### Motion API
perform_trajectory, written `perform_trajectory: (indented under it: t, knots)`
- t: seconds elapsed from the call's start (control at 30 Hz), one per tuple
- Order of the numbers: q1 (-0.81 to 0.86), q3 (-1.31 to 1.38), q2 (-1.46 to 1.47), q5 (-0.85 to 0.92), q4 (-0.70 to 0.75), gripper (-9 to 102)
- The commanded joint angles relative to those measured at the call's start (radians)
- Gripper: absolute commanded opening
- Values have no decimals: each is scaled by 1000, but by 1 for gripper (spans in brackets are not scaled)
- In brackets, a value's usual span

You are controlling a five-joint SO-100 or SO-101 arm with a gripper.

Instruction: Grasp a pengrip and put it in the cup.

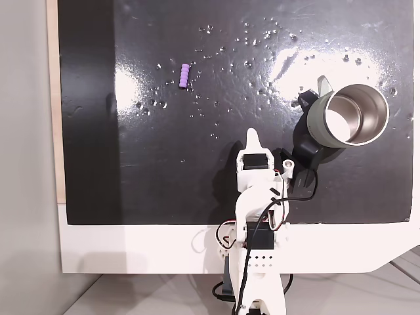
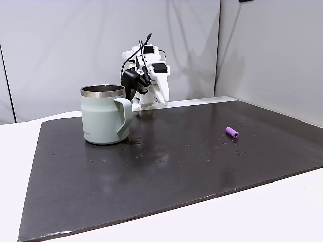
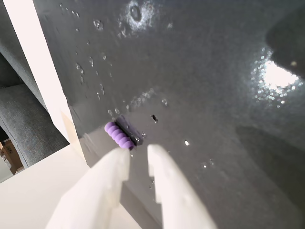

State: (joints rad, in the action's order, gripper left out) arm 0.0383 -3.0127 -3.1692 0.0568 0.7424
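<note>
In a fixed view from above, the pengrip lies alone on the dark mat at upper left, well apart from me – my arm sits folded near the mat's lower edge, and the cup stands upright to the right. In the wrist view my jaws are slightly spread, pinching nothing, the pengrip just beyond the left fingertip

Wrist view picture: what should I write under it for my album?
White gripper open above a dark mat, with the little purple pengrip lying just past its fingertips.
</note>
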Motion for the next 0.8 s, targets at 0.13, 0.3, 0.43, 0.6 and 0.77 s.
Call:
perform_trajectory:
  t: [0.13,0.3,0.43,0.6,0.77]
  knots:
    - [6,8,-9,-54,2,0]
    - [5,8,-9,-52,2,0]
    - [-15,9,-9,-5,-9,0]
    - [-41,132,-9,112,75,0]
    - [-118,382,115,175,210,0]
